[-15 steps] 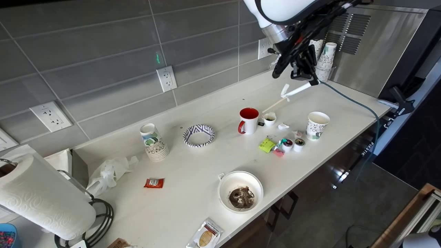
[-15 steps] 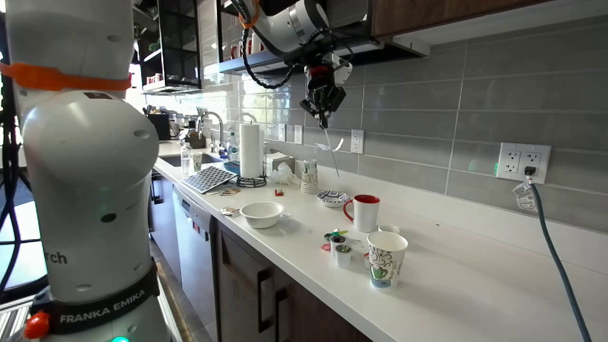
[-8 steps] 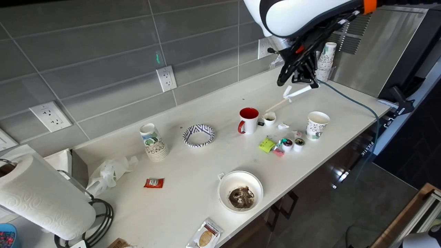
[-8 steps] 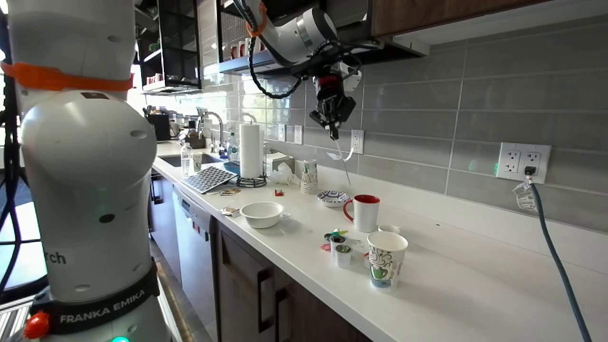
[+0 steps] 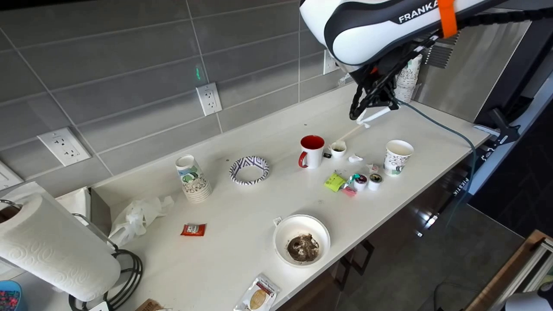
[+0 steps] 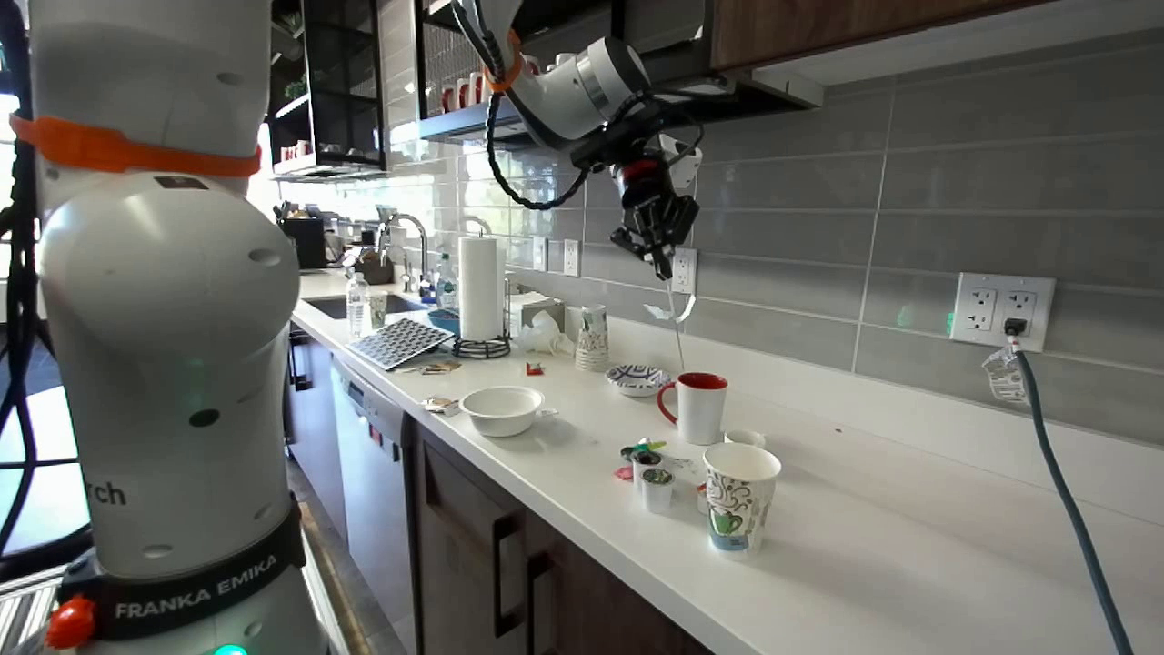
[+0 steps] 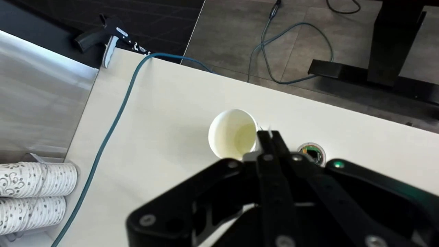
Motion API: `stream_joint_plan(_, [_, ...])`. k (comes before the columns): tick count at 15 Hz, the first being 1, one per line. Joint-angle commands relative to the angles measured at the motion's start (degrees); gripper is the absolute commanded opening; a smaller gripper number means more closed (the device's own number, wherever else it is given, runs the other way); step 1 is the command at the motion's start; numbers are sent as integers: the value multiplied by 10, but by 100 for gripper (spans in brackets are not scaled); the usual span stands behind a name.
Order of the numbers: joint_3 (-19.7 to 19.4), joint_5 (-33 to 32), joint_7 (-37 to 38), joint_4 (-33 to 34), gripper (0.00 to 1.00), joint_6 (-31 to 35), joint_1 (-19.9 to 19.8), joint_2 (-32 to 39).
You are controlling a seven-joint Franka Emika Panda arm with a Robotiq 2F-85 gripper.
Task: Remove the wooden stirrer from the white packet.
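Observation:
My gripper (image 5: 395,105) is shut on one end of the white packet (image 5: 379,113), above the counter. In the wrist view just a thin white sliver of the packet (image 7: 270,131) shows between the fingertips. Torn paper flaps stick out at the packet's far end. From that end the pale wooden stirrer (image 5: 349,132) pokes out, its upper part hidden inside the sleeve. In an exterior view the packet (image 6: 671,297) hangs below the gripper (image 6: 666,271), with the stirrer (image 6: 679,347) slanting down towards the counter, behind the mug's left side.
A red-lined mug (image 5: 312,153), a small white cup (image 5: 338,150) and a patterned paper cup (image 5: 396,162) stand near the stirrer. Opened pods (image 5: 374,183) and wrappers lie in front. A white bowl (image 5: 280,242) sits nearer the edge. A hose (image 7: 118,115) crosses the counter.
In an exterior view my gripper has moved down and to the right, carrying packet and stirrer along. The stirrer's lower end is closer to the counter. The grip has not changed.

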Motion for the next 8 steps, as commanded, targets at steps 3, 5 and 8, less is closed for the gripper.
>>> stream_joint_plan(3, [-5,-22,45,6,0,56,2,19])
stream_joint_plan(5, [-6,-25,45,6,0,67,2,22])
stream_joint_plan(8, [-5,3,23,4,0,119,-3,20])
